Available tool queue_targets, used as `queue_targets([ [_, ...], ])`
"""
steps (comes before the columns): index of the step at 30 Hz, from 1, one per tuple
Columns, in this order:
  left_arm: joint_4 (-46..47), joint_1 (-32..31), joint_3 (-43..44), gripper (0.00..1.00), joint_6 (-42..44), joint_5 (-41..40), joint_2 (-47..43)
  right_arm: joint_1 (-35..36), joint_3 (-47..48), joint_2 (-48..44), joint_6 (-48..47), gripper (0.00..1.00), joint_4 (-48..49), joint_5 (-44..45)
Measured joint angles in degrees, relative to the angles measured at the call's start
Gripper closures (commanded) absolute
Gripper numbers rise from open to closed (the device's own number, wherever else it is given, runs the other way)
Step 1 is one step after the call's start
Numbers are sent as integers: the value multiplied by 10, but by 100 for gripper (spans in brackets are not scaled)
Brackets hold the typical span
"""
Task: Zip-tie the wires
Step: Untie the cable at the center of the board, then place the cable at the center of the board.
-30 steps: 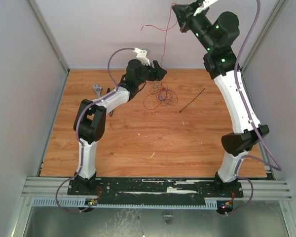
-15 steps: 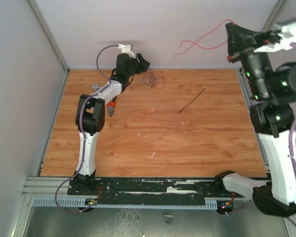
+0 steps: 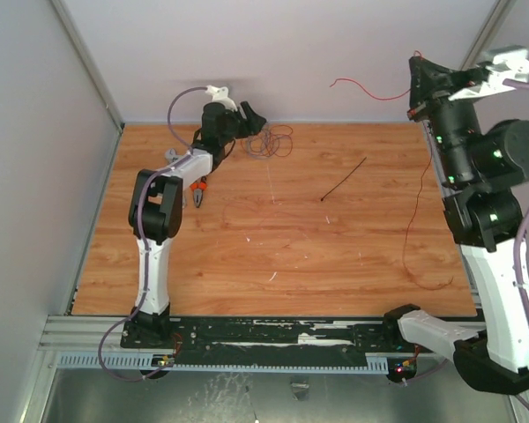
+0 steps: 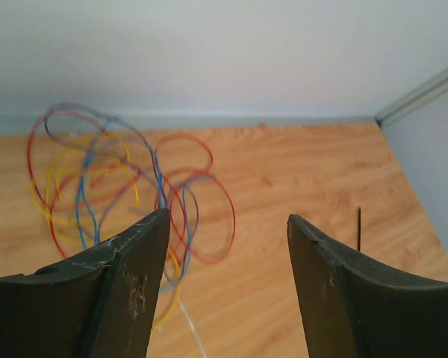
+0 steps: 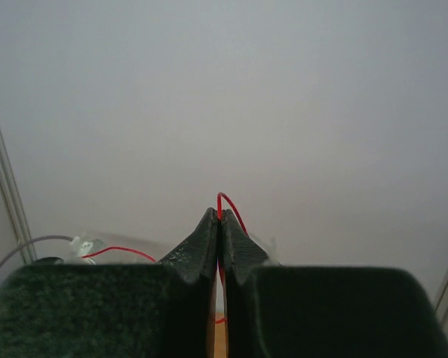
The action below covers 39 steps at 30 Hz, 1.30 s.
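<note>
Far left of the zip tie (image 3: 344, 179), the pliers (image 3: 198, 194) lie untouched on the table (image 3: 247, 264); nearer the tie on that same side, the left gripper (image 4: 228, 218) hovers low, jaws spread wide with nothing between them, aimed over the wires (image 3: 270, 143); that bunch lies up and left of the tie as a loose tangle of loops, just ahead of the open jaws and apart from them; the tie itself lies flat and straight on a slant, touched by nothing; right of the tie and high above it, the right gripper (image 5: 219, 218) has its jaws pressed together, pinching one red strand (image 3: 416, 211) that is apart from the bunch; one end arcs through the air back over the tie, the other hangs down to the table right of it. The wires look nearly weightless, limp and springy, so they will likely splay and slide out of a shallow pinch; the best hold is probably across the dense middle of the tangle, where most loops cross. The tie looks light and only half stiff, awkward to lift off flat wood; an end seems the place to take it, though which end bears the head I cannot tell.
</note>
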Motion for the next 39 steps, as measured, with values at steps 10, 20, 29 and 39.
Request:
queue_targets([
  [10,39,-17,-234,15,11,80,-195,0,2,60,7,100,-10,-50],
  [20,81,-74,-356,5,55,108,-367,0,99,94,49,100,43,-193],
  [29,71,-76,-391,2,64,109,-359,0,156,159,98,100,82,-285],
  [39,124,-113,-432,2,35,141,-314,0,191,218,122,100,79,-316],
])
